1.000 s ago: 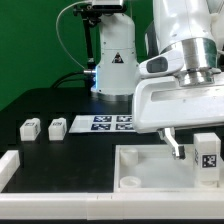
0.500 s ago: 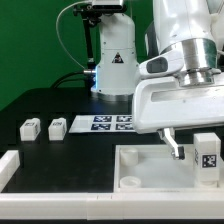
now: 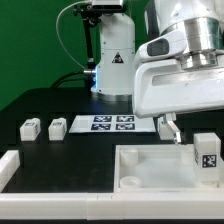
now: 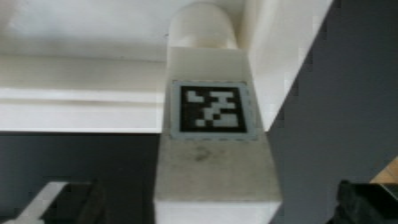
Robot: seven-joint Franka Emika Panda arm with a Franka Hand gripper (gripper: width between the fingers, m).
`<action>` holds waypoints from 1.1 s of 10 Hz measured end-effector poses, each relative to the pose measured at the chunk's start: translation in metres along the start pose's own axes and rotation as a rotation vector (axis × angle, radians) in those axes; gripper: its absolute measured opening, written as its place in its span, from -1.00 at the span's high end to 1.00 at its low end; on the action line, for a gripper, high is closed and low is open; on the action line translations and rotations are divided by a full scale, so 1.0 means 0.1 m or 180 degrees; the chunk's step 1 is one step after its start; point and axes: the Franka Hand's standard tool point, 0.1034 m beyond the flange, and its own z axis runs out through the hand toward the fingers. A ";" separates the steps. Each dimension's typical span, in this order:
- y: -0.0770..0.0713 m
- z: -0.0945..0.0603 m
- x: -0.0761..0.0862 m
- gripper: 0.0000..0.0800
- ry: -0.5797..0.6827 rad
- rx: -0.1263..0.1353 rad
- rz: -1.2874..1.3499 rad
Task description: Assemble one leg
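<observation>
Wrist view: the leg [image 4: 214, 120] fills the centre of the frame as a long white block. Its black-and-white tag faces the camera and its far end meets the white rim of the tray piece [image 4: 89, 70]. The two dark fingers [image 4: 50, 203] of the tool sit at either side of the leg's near end. They are spread wide, with a dark gap on each side and no contact with the leg.

Exterior view: the leg [image 3: 207, 156] stands upright at the right end of the tray piece [image 3: 150, 152], tag toward the camera, close to the frame's right edge. Cannot tell how it is seated there. The tool [image 3: 170, 129] hangs above the tray's back rim, up and toward the exterior view's left of the leg and apart from it. One finger shows. The leg's top and left side are free.

The rest of the tray's inside is bare white up to its raised rim, except for two round white parts at the left end and another just beside the leg. On the dark tabletop [image 3: 75, 155], two small white blocks [image 3: 30, 128] [image 3: 57, 128] sit side by side, well apart from the tray. The marker board [image 3: 110, 122] lies flat behind the tray. Another white part [image 3: 8, 166] is cut off by the left frame edge. Open tabletop lies between the blocks and the tray.
</observation>
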 end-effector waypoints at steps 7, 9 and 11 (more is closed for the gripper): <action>0.08 0.06 0.08 -0.62 -0.1611 0.0201 0.0135; 0.09 0.06 0.08 -0.62 -0.1591 0.0192 0.0151; 0.09 0.07 0.08 -0.31 -0.1594 0.0167 0.0252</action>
